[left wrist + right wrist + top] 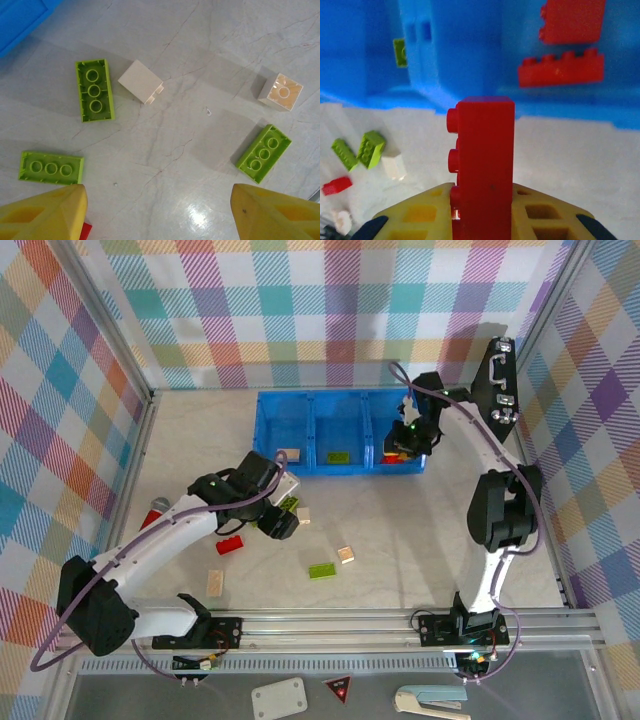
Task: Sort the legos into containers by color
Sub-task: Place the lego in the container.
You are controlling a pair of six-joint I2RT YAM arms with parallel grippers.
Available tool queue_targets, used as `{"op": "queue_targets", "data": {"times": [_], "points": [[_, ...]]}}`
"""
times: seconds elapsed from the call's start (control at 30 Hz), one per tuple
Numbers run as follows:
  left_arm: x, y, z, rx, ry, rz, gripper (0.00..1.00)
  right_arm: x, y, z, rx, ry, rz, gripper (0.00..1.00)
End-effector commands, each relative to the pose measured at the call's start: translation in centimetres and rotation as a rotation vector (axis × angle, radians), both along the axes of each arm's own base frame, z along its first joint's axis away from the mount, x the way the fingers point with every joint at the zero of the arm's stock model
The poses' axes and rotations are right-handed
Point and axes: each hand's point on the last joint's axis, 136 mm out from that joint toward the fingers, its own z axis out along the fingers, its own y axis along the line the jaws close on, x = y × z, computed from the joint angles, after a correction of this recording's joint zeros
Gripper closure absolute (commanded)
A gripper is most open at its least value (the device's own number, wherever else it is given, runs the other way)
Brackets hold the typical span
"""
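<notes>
The blue tray with three compartments stands at the back. Its left compartment holds a tan brick, the middle a green one, and the right two red bricks. My right gripper hovers at the right compartment's front wall, shut on an upright red brick. My left gripper hangs open over bare table. Beyond it lie three green bricks, a white brick and a tan brick. A loose red brick lies near the left arm.
One more brick lies at the front: a tan one. A red stick with a grey tip lies at the left. Checked walls close the table on three sides.
</notes>
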Motion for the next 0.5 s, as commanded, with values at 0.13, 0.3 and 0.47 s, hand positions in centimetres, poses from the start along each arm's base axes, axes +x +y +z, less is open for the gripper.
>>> {"op": "queue_targets", "data": {"times": [0.13, 0.3, 0.47], "points": [[1.1, 0.9, -0.5, 0.030, -0.027, 0.048, 0.25, 4.8, -1.0, -1.2, -0.076, -0.046, 0.016, 0.76], [1.3, 1.1, -0.4, 0.022, -0.030, 0.056, 0.25, 7.4, -0.6, -2.5, -0.061, -0.027, 0.009, 0.76], [1.5, 1.2, -0.7, 0.027, -0.023, 0.064, 0.25, 9.6, -0.2, -3.6, -0.039, -0.033, 0.006, 0.75]]}}
